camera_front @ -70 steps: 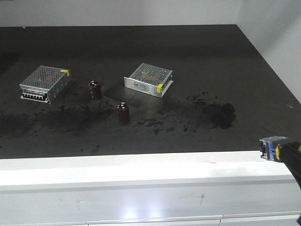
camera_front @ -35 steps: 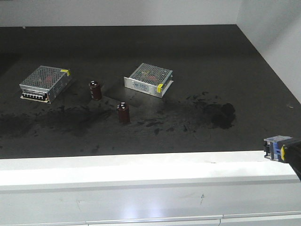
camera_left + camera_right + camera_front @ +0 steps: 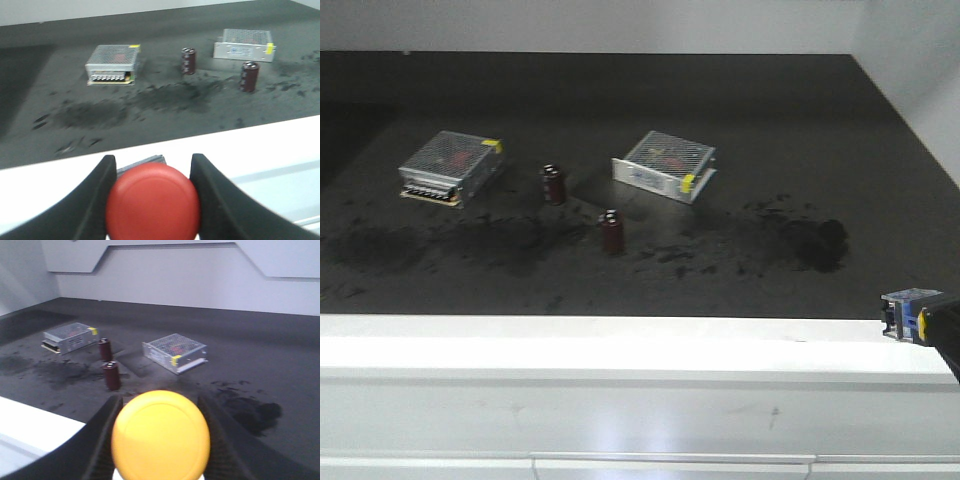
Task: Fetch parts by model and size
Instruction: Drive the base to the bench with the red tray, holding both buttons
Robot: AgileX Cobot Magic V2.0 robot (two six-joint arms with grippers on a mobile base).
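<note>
Nearest, in the left wrist view, the left gripper (image 3: 152,172) is pinching the red-capped push-button switch (image 3: 152,202) at bottom centre. Both dark fingers (image 3: 97,192) are hugging the round cap, with a grey bit of the base peeking above it.

In the right wrist view, the right gripper (image 3: 159,402) is clamping the yellow-capped push-button switch (image 3: 160,435) the same way, cap facing the camera at bottom centre. In the front view we are seeing that switch's blue-and-silver base at the lower right edge, hanging over the white ledge (image 3: 620,350). The left arm is not showing there.

Farther up, on the dark tabletop (image 3: 750,100), the near capacitor (image 3: 611,231) and the far capacitor (image 3: 553,184) are standing upright and apart. Beyond them the left power supply box (image 3: 452,165) and the right power supply box (image 3: 665,165) are lying flat, well apart. A black smudge (image 3: 820,245) is sitting at mid right.

We are judging both parts fetched, with delivery remaining.

Risks:
- We cannot tell whether the pads are gripping cap or base. If it is the smooth dome, a switch could twist or slip out on a jolt.
- Either arm dropping low could knock a switch against the ledge.
- Swinging forward could topple a capacitor.
</note>
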